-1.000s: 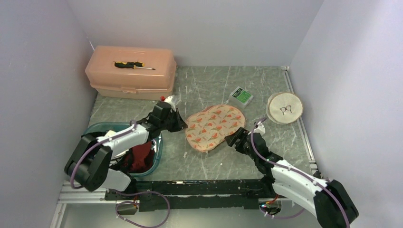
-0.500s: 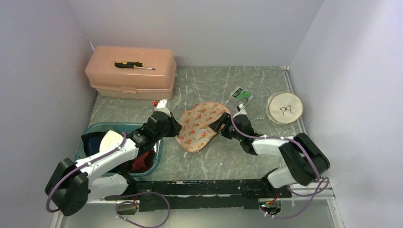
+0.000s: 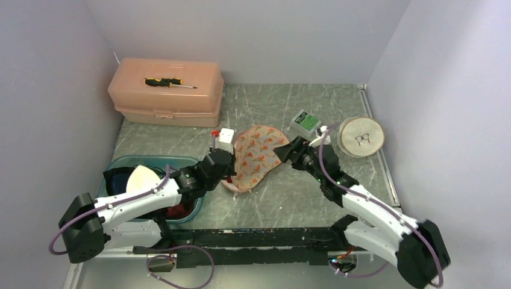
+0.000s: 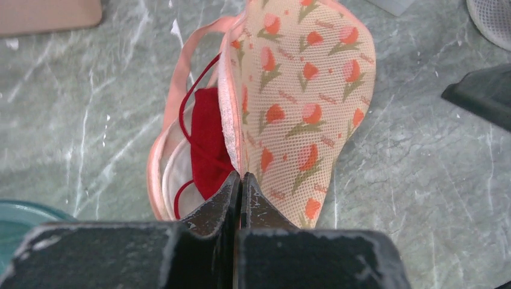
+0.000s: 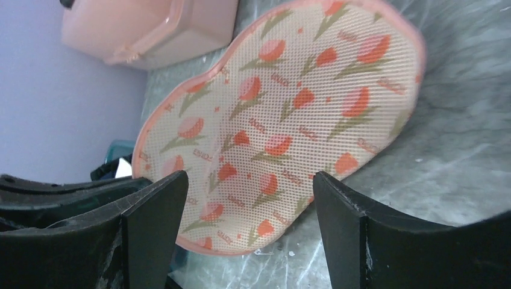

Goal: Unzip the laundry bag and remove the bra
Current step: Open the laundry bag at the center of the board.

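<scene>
Grey-green marble tabletop [image 3: 265, 102], pale lilac walls [image 3: 241, 36]

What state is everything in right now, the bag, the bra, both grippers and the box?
laundry bag: open, top flap lifted on edge.
bra: inside the open bag, partly showing.
left gripper: shut on the laundry bag's flap edge.
right gripper: open, empty, facing the bag.
pink box: lid closed, screwdriver lying on top.
</scene>
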Controlling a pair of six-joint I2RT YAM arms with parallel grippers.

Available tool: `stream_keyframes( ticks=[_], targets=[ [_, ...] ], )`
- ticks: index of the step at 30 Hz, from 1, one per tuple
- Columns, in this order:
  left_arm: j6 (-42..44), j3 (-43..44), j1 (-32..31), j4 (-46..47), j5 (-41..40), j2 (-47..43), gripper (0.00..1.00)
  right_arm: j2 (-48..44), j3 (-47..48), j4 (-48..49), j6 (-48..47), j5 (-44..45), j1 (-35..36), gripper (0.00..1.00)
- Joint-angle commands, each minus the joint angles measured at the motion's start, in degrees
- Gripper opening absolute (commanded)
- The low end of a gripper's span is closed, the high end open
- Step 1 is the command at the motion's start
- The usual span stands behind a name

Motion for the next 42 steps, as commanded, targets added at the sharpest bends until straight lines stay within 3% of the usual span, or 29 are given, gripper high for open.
stream_keyframes(
  ticks=[1,8,16,22,26,35,38,39,42],
  targets=[
    [14.32,3.24,-6.26,8.98,-9.45,3.61,0.03,-11.38,-1.07,-15.95,-1.92,8.85,-0.31,0.8],
    [37.88,5.6,-18.34,22.17,-13.79,13.55,0.03,-24.2,-0.31,-28.4,0.02,10.3,-0.77,0.8],
    [55.59,5.59,-28.93,31.79,-14.95,20.27,0.03,-34.3,2.94,-39.07,0.54,11.68,-0.77,0.8],
    [60.21,5.93,-33.77,34.07,-14.14,24.56,0.03,-39.52,3.33,-45.44,1.74,13.13,-0.8,0.8],
    [59.54,6.1,-35.8,32.24,-11.24,26.31,0.09,-45.08,3.88,-49.89,2.14,17.21,-0.79,0.8],
    [56.43,10.66,-38.82,28.86,-9.24,30.69,0.45,-48.72,4.46,-54.85,3.01,18.7,-0.81,0.8],
    [54.36,11.9,-39.05,26.06,-8.56,29.37,0.64,-49.02,4.5,-55.12,3.13,18.66,-0.79,0.8],
    [53.7,12.25,-39.07,25.17,-8.25,28.61,0.65,-48.89,4.54,-55.16,3.14,18.68,-0.79,0.81],
    [51.41,13.49,-39.03,21.16,-7.5,25.19,0.87,-48.2,4.54,-54.78,2.87,18.37,-0.76,0.81]
  ],
)
